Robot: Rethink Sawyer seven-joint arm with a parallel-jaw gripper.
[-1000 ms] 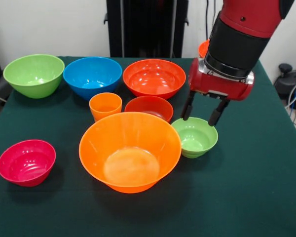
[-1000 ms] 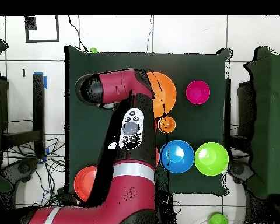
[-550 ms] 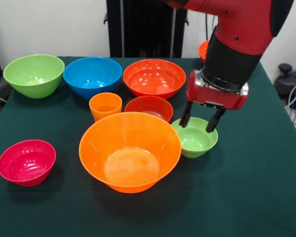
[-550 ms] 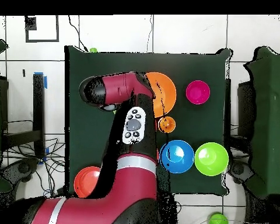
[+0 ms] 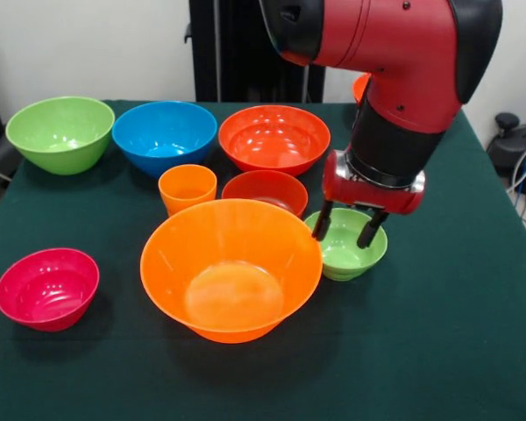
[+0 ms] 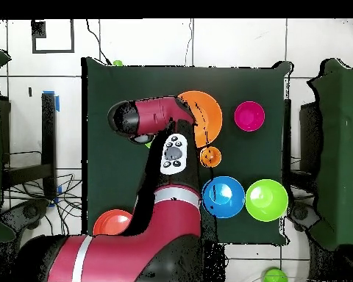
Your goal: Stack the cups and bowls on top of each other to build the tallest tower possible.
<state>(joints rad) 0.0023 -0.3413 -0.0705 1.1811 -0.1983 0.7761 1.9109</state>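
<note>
In the front view my gripper (image 5: pixel 340 239) is open and low over the small green bowl (image 5: pixel 351 256). One finger is at the bowl's left rim and the other is inside it. Left of it stands the largest orange bowl (image 5: pixel 231 267), empty. Behind that are the orange cup (image 5: pixel 187 188) and the small red-orange bowl (image 5: pixel 265 190). The tower is not built: every piece stands apart on the green cloth. In the overhead view the arm hides the gripper and the small green bowl, while the orange bowl (image 6: pixel 208 116) and orange cup (image 6: pixel 210 156) show beside it.
Along the far side stand a big green bowl (image 5: pixel 60 132), a blue bowl (image 5: pixel 164 134) and a wide red-orange bowl (image 5: pixel 274 138). A pink bowl (image 5: pixel 46 287) sits near the front left. Another orange piece (image 5: pixel 361 86) peeks out behind the arm.
The gripper has come down and slightly left, from above the small green bowl to its rim. The arm leans further over the table. No bowl or cup has moved.
</note>
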